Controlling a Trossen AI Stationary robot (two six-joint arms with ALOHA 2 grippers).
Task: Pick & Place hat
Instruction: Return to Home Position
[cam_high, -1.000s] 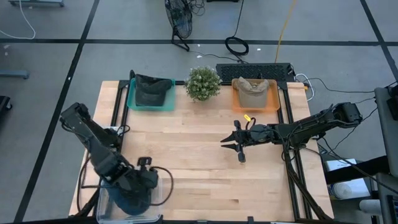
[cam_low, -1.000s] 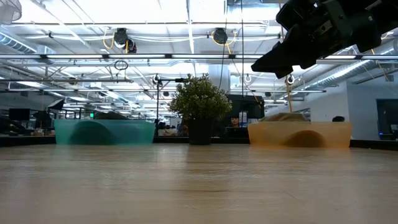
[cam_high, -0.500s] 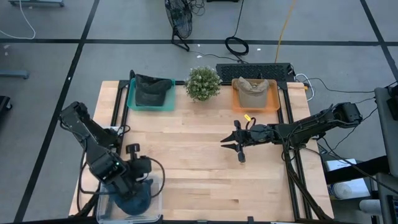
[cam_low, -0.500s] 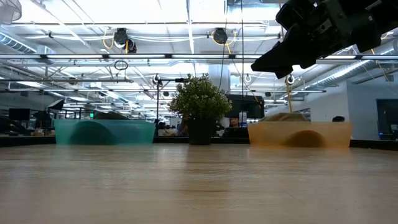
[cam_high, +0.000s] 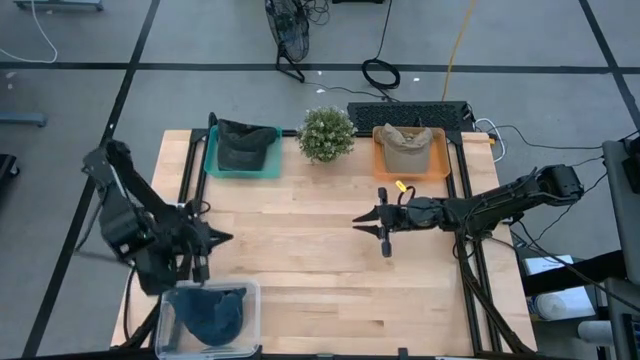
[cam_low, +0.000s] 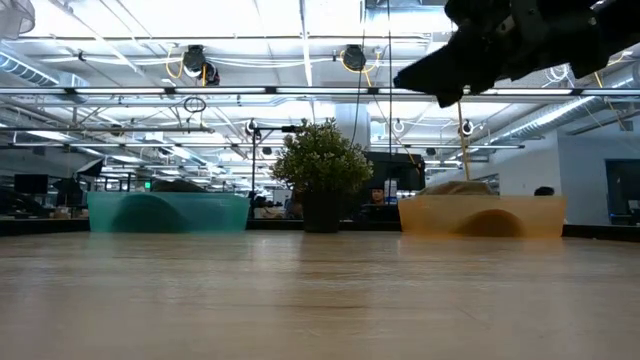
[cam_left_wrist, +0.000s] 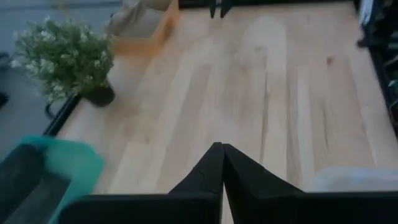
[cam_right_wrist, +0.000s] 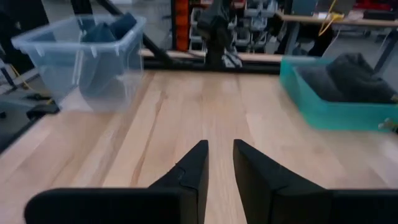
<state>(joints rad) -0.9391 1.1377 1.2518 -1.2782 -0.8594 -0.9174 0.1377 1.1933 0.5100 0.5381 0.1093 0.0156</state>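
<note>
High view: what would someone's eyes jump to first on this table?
Probably the bright green bin with a black cap and the orange bin with a tan cap, along the far edge with a bushy plant between them. Next, the left end effector, shut, by the clear bin at the near left corner, and the right end effector, slightly open, above the middle of the table.

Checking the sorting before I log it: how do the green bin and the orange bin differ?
The green bin holds a black cap; the orange bin holds a tan cap. In the high view the green bin sits left of the plant, the orange bin right of it. Both stand along the table's far edge, each with one cap inside.
</note>
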